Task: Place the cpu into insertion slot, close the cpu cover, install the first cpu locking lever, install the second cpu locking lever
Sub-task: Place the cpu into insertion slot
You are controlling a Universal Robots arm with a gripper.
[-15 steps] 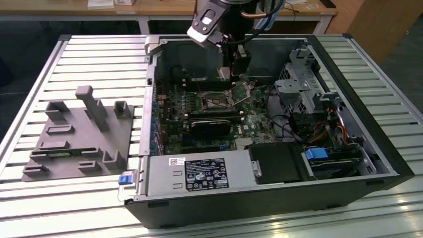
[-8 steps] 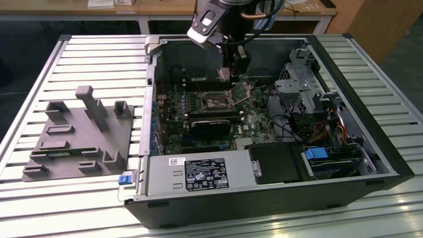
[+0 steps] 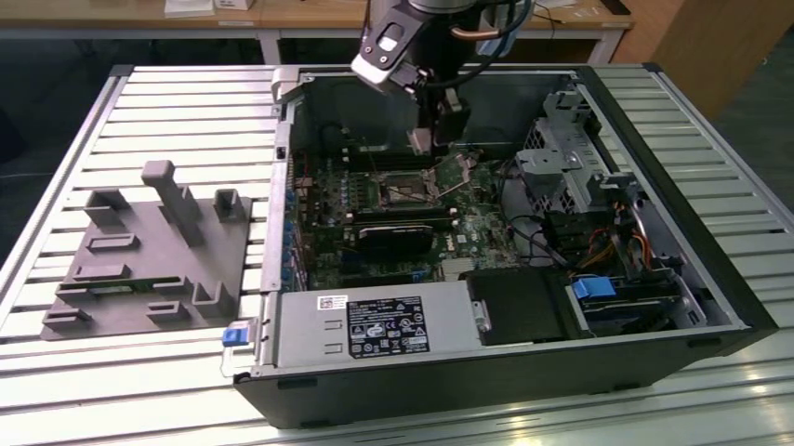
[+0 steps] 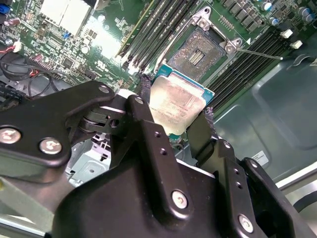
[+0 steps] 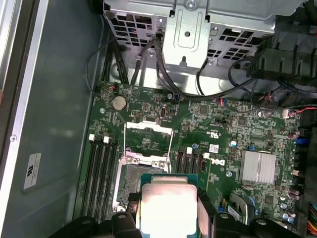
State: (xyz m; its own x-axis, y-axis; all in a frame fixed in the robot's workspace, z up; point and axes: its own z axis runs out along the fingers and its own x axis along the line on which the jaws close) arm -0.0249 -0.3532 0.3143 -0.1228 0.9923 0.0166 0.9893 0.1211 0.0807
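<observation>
The tool (image 4: pixel 175 99) pinches the cpu (image 4: pixel 181 111) by two opposite edges, holding it just above the motherboard (image 5: pixel 223 124) inside an open computer case (image 3: pixel 496 386) on the slatted tabletop (image 3: pixel 162 102). The insertion slot (image 4: pixel 197 53) lies uncovered close beside the chip, its cpu cover (image 5: pixel 148 127) swung back open.

This looks like a robotics lab or workshop: an open black desktop computer case (image 3: pixel 496 381) lies on a slatted aluminium worktable (image 3: pixel 186 102), with a grey plastic fixture tray (image 3: pixel 125 269) at centre left and pale wooden desks (image 3: pixel 310 14) along the top edge.
</observation>
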